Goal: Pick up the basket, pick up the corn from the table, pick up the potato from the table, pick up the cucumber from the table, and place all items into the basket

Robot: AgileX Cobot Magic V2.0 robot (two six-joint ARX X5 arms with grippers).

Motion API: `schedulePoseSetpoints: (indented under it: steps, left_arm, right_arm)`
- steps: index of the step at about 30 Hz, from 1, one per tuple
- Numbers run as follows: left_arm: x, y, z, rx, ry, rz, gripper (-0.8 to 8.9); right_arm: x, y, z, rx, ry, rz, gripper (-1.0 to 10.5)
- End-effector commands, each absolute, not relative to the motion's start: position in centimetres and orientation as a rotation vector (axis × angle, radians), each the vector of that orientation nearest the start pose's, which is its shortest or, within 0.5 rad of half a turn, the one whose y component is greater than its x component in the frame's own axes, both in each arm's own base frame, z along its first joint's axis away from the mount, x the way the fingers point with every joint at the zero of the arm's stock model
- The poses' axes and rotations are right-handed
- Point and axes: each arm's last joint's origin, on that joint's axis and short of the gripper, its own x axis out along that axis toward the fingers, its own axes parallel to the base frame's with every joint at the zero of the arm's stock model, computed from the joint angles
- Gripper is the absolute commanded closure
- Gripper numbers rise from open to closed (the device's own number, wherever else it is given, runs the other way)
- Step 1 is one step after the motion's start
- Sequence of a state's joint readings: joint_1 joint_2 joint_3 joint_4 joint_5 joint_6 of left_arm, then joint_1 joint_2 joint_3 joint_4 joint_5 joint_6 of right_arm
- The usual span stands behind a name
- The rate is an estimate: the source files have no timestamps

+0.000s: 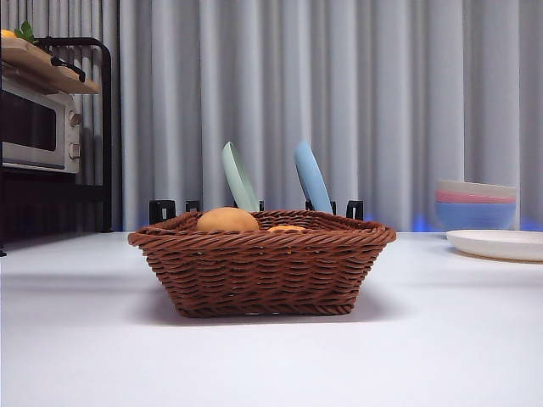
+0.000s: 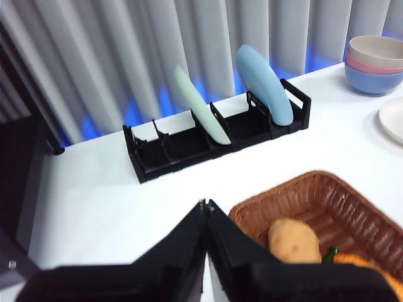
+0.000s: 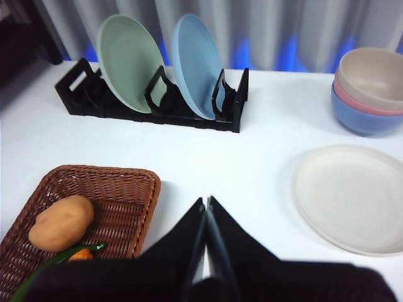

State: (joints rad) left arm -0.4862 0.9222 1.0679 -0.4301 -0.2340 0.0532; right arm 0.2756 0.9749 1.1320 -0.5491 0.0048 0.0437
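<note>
Basket (image 1: 263, 267): brown wicker | holds potato (image 1: 226, 220), corn (image 1: 287, 228), cucumber (image 3: 56, 258)

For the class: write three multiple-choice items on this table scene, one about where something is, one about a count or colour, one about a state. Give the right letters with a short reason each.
1. Where is the potato?
A. on the white plate
B. inside the basket
C. in the dish rack

2. How many bowls are stacked at the table's edge?
A. one
B. three
C. five

3. How do the left gripper's jaws stand?
A. shut, holding nothing
B. wide open
C. shut on the corn

Answers:
1 B: both wrist views show the potato lying on the basket's woven floor, beside the corn and the cucumber.
2 B: the stacked bowls are beige, pink and blue, one inside another.
3 A: its jaws meet at the tips over the table with nothing between them; the right gripper stands the same way.
</note>
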Motion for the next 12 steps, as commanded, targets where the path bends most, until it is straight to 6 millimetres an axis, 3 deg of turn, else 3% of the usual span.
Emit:
schedulePoseSetpoints:
  steps: [1, 7, 12]
  left_arm:
    - [15.4, -7.3, 35.3, 0.162, 0.255, -0.254, 8.23]
    - [12.6, -5.9, 30.9, 0.149, 0.248, -0.26, 8.23]
    - [10.7, -4.9, 29.2, 0.098, 0.215, -0.257, 8.22]
  right_arm:
    - [17.4, 4.9, 36.7, -0.024, 0.381, 0.259, 9.6]
    - [13.9, 3.9, 32.9, -0.028, 0.292, 0.244, 9.6]
    - [11.2, 3.1, 30.4, 0.016, 0.22, 0.242, 9.6]
